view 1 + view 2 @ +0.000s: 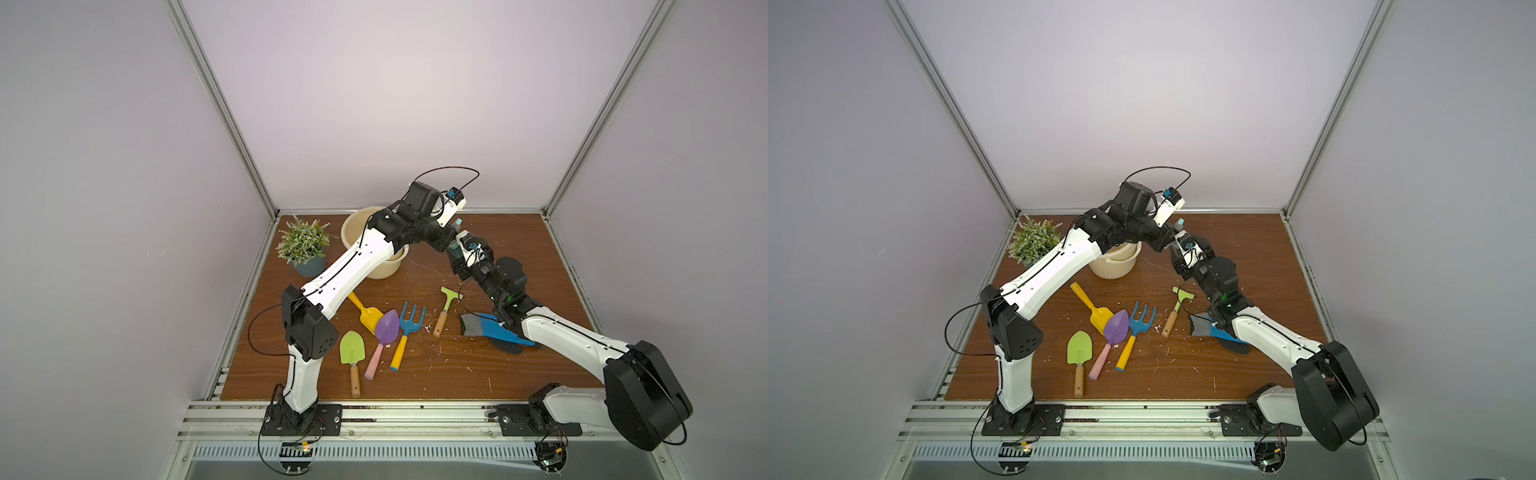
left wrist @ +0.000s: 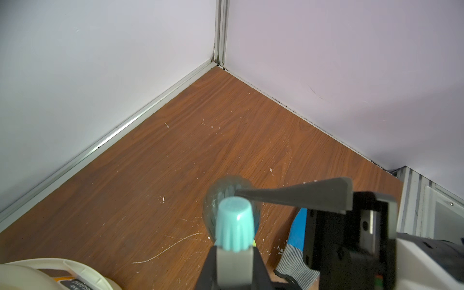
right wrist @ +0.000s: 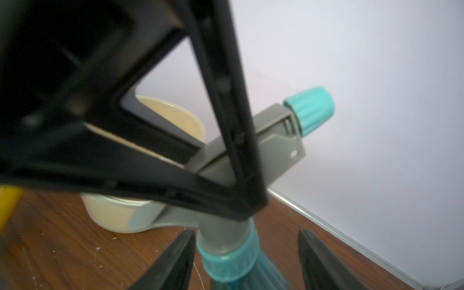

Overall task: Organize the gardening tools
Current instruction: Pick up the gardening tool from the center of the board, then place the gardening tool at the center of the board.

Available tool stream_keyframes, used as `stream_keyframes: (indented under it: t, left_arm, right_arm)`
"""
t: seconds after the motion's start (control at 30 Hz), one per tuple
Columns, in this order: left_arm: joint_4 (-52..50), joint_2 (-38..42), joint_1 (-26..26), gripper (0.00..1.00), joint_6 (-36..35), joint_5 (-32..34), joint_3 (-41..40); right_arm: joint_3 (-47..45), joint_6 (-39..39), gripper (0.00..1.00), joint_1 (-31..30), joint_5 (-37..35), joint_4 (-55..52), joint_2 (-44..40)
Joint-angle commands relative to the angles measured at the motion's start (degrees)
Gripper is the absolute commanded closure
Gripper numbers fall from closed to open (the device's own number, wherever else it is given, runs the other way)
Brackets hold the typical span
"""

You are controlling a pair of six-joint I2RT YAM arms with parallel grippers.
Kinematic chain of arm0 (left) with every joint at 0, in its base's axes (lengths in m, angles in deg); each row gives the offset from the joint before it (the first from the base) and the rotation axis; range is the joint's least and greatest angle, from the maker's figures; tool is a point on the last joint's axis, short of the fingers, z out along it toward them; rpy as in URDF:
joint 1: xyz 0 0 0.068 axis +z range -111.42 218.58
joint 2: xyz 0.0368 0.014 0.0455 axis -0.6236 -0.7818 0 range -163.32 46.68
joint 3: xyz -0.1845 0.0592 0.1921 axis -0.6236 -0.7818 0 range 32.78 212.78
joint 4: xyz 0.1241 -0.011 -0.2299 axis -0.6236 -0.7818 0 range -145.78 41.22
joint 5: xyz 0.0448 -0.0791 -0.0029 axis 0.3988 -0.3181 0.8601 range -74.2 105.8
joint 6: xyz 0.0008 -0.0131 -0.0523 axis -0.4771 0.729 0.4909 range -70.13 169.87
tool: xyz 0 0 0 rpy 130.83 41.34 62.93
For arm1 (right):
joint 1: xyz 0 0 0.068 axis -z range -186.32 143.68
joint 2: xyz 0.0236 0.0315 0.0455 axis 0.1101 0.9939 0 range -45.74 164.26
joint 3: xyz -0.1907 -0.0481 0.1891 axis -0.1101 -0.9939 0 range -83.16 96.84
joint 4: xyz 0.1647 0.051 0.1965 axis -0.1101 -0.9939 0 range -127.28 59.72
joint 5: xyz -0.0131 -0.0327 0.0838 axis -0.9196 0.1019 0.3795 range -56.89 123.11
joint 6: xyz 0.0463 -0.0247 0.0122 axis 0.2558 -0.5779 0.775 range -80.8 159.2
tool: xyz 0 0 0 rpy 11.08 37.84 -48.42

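- As my left claw (image 2: pixel 234 262) clamps the grey sprayer head of the spray bottle (image 3: pixel 227 253), I see my right claw (image 3: pixel 246 238) gaping, its fingers either side of the neck, not touching it.
- The bottle is tilted in the air above the scratched wooden table (image 2: pixel 175 150): ribbed teal nozzle and collar, translucent body.
- The cream bucket (image 3: pixel 108 213) is just beside it; there is bare board toward the far corner.

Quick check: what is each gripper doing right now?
Left gripper: closed, holding the teal spray bottle by its grey spray head.
Right gripper: open, fingers either side of the bottle's neck, not clamped.
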Motion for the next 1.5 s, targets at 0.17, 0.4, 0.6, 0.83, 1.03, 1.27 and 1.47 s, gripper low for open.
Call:
stream_keyframes:
  t: [0.17,0.4,0.6,0.83,1.03,1.27,1.47]
  left_arm:
    - [0.27,2.07,0.41,1.0,0.46,-0.14,0.39]
    - [0.31,1.02,0.87,0.73,1.16,3.41,2.09]
    - [0.37,1.91,2.49,0.51,5.13,13.23,2.55]
    - [3.55,9.53,5.29,0.48,8.04,24.25,-6.05]
    - [21.46,26.1,7.13,0.35,13.49,27.29,-32.25]
    - [24.33,36.44,7.91,0.35,17.95,29.13,-48.08]
    - [25.58,43.22,8.01,0.34,20.06,31.12,-56.47]
  right_arm:
    - [2.97,-0.61,0.6,-0.67,1.45,4.12,0.55]
    - [4.17,-0.14,0.8,-0.67,0.39,3.11,2.1]
    - [4.87,3.58,0.81,0.18,-1.56,7.43,5.29]
    - [7.8,10.39,0.81,1.87,0.28,14.16,12.83]
    - [12.29,19.53,0.81,4.34,2.73,24.29,21.59]
    - [19.96,25.25,0.8,5.04,4.77,28.95,31.39]
    - [23.76,26.78,0.8,4.87,4.87,30.15,37.27]
